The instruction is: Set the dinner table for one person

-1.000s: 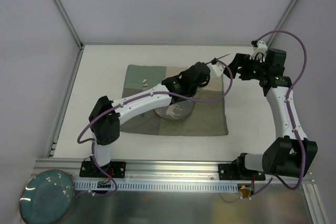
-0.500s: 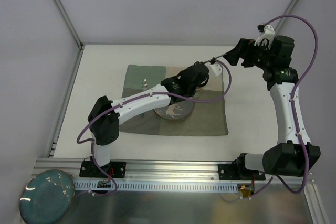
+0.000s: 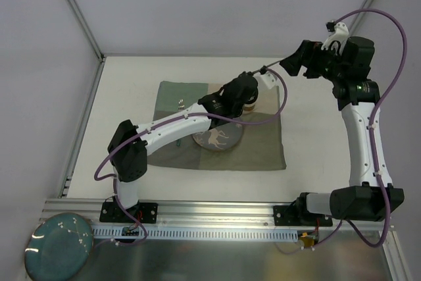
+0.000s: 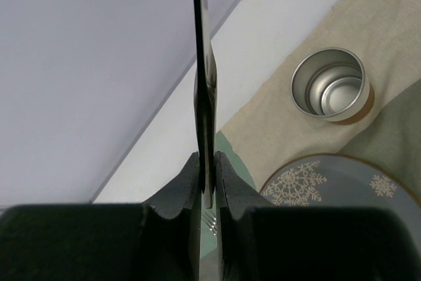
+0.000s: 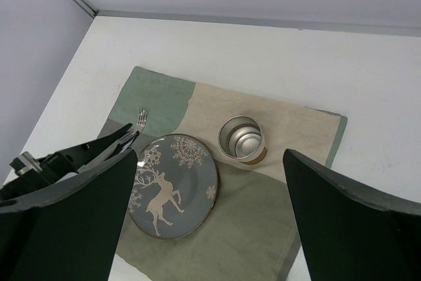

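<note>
**Dinner table** (image 3: 125, 90). Large matte white top that fills the middle of the overhead view. It is edged by thin aluminium frame bars (image 3: 84, 123) and lies beneath both arms. A metal rail (image 3: 217, 231) along its near edge carries the arm bases.

**Hidden or unclear.** From overhead, the left arm crosses the mat (image 3: 263, 149), covers most of the cup (image 5: 241, 138) and overlaps the plate (image 5: 172, 185). The wrist views show both of these whole. The utensil (image 4: 204, 90) is seen edge-on as a thin bright strip, so its type cannot be told. A teal plate (image 3: 58, 247) on the ledge at the near left is cut off by the picture's corner.

**Surface and room.**
- The green and beige patchwork mat lies flat near the table's centre.
- The grey plate, with a deer and snowflakes, sits on the mat's near half.
- The empty metal cup stands upright just beyond the plate, apart from it.
- A fork (image 5: 141, 118) lies on the mat's far left green patch.
- Plain pale walls (image 3: 217, 4) close in the back and sides.

**Grippers.**
- The left gripper (image 4: 206, 166) hangs above the mat's far right part, clear of the tabletop. Its jaws are pinched narrow on the utensil, which points away toward the right arm.
- The right gripper (image 3: 297, 64) hovers over the table's far right area with its jaws spread wide and nothing between them. It is just beyond the utensil's tip, and contact cannot be told.
</note>
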{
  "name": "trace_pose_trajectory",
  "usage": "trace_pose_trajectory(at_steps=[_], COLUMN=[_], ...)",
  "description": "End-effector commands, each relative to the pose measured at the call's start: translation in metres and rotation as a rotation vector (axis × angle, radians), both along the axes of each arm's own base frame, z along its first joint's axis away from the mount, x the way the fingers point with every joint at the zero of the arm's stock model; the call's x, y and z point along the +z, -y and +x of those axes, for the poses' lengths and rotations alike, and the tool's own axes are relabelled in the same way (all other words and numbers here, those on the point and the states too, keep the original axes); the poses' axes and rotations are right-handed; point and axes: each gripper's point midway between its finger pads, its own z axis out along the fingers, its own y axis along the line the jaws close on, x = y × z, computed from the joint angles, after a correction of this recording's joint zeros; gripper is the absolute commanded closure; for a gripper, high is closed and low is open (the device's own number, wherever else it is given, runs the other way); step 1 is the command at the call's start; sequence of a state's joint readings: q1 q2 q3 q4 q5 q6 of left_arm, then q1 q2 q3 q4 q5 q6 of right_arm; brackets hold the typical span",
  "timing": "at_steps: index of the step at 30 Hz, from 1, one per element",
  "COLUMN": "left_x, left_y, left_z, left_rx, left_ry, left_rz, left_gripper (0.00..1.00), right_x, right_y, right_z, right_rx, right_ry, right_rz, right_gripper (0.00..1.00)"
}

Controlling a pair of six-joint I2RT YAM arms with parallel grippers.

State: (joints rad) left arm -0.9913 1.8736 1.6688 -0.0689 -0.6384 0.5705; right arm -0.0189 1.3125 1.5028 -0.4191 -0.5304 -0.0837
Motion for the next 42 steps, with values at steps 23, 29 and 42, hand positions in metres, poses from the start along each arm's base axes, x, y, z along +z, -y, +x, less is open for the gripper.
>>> trace_pose_trajectory(at_steps=[23, 29, 42], left_x=[0.066, 0.071, 0.092], left_y=[-0.031, -0.033, -0.029], left_z=[0.02, 0.019, 0.015], left_rx=[0.061, 0.065, 0.061], left_ry=[0.119, 0.126, 0.144], left_rz=[-0.13, -0.138, -0.192], left_gripper=[1.0, 1.0, 1.0], right_x=[0.019, 0.014, -0.002], right_y=[-0.063, -0.072, -0.081], right_z=[-0.003, 0.004, 0.016], right_rx=[0.102, 0.105, 0.088], right_ry=[0.017, 0.027, 0.008], right_rz=[0.067, 0.056, 0.079], right_gripper=[0.09, 0.13, 0.19])
